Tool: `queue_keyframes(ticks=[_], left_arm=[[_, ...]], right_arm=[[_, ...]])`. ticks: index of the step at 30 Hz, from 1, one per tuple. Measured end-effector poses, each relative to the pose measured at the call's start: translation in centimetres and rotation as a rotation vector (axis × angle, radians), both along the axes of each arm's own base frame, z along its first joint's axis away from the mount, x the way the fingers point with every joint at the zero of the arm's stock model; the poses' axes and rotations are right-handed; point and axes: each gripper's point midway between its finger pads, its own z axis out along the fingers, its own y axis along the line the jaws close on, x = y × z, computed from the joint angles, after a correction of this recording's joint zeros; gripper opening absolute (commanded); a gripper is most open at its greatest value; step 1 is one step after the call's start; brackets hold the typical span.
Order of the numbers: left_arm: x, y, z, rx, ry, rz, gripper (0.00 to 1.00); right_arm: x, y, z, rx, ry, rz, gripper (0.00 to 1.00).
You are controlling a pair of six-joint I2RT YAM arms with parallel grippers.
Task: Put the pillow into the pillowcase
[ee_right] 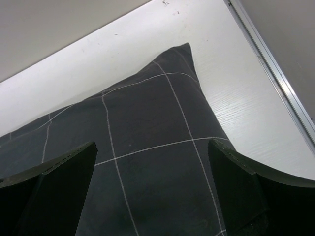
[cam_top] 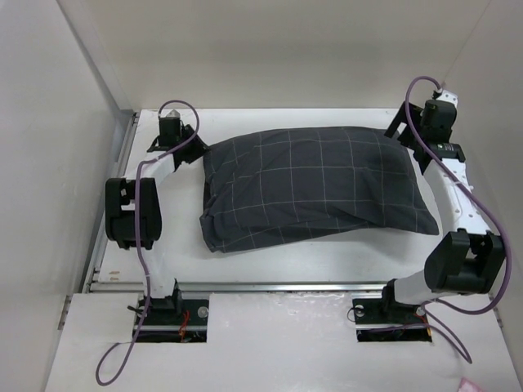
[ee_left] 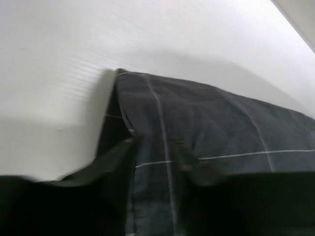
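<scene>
The closing stage of the task is judged to be in hand. The pillowcase (cam_top: pixel 315 184) is lying plump and rounded on the table (cam_top: pixel 270 261), between the two arms. No white of the pillow is being shown in any view, so the pillow is taken to be fully inside.

The left gripper (ee_left: pixel 155 157) is being held at the far left corner of the pillowcase, with dark fabric lying between its fingers. That view is blurred, so it cannot be told whether the cloth is being pinched or only straddled. The right gripper (ee_right: pixel 151 145) is being held above the far right corner with its fingers spread wide and nothing between them.

The next move is judged to call for a check of the open end, which cannot be picked out with certainty here. Any slack hem is to be drawn over the pillow's edge. After that, any held cloth is to be let go and both arms lifted clear without dragging the fabric.

The pillowcase is being seen as dark charcoal with a thin light grid. It is smooth on top, creased along its near left edge, and pointed at its far right corner.
</scene>
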Motion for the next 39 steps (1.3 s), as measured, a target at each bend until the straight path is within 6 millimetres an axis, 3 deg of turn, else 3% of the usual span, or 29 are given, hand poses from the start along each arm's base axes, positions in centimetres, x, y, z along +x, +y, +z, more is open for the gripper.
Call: queue_keyframes(ticks=[3,8,9,10,14,16,19,26,30,31,33,36,39], left_arm=[[0.6,-1.5,0.2,-0.063,-0.033,-0.062,0.06],[0.0,-2.4,-1.0,-0.106,-0.013,-0.109,0.00],[-0.1,-2.3,-1.1,-0.105,-0.007,-0.106,0.12],[-0.2,-2.0,-1.3,-0.097,-0.001,-0.103,0.52],[-1.6,-0.2,-1.6,-0.079,0.012,-0.055,0.77],[-3.0,0.8,-1.6,-0.089,0.011,-0.033,0.79],[-3.6,1.3,-0.9,-0.125,-0.021,-0.038,0.76],[-3.8,-2.6,0.5,-0.252,-0.117,-0.201,0.69],[-3.8,-3.7,-0.6,-0.285,-0.105,-0.232,0.45],[-3.9,-3.8,-0.9,-0.294,-0.099,-0.234,0.22],[-3.9,-4.0,-1.5,-0.312,-0.086,-0.235,0.00],[-3.6,-4.2,-1.7,-0.324,-0.084,-0.246,0.00],[-2.2,-3.9,-0.5,-0.299,-0.107,-0.238,0.00]], right_arm=[[-0.1,-0.7,-0.6,0.007,0.017,-0.028,1.00],[-0.2,-1.6,-2.2,0.012,0.064,-0.063,1.00],[-0.3,-1.7,-2.3,0.013,0.068,-0.067,1.00],[-0.3,-1.8,-2.3,0.013,0.070,-0.070,1.00],[-0.4,-1.9,-2.3,0.010,0.072,-0.074,1.00],[-0.4,-1.9,-2.3,0.009,0.072,-0.075,1.00],[-0.4,-2.0,-2.3,0.003,0.074,-0.073,1.00],[-0.4,-2.1,-1.3,-0.008,0.066,-0.076,1.00],[-0.3,-2.2,-0.8,-0.014,0.058,-0.077,1.00],[-0.3,-2.2,-0.8,-0.015,0.058,-0.077,1.00],[-0.3,-2.2,-0.9,-0.018,0.062,-0.075,1.00],[-0.3,-2.3,-0.9,-0.021,0.062,-0.073,1.00],[-0.3,-2.3,-0.9,-0.021,0.062,-0.073,1.00]])
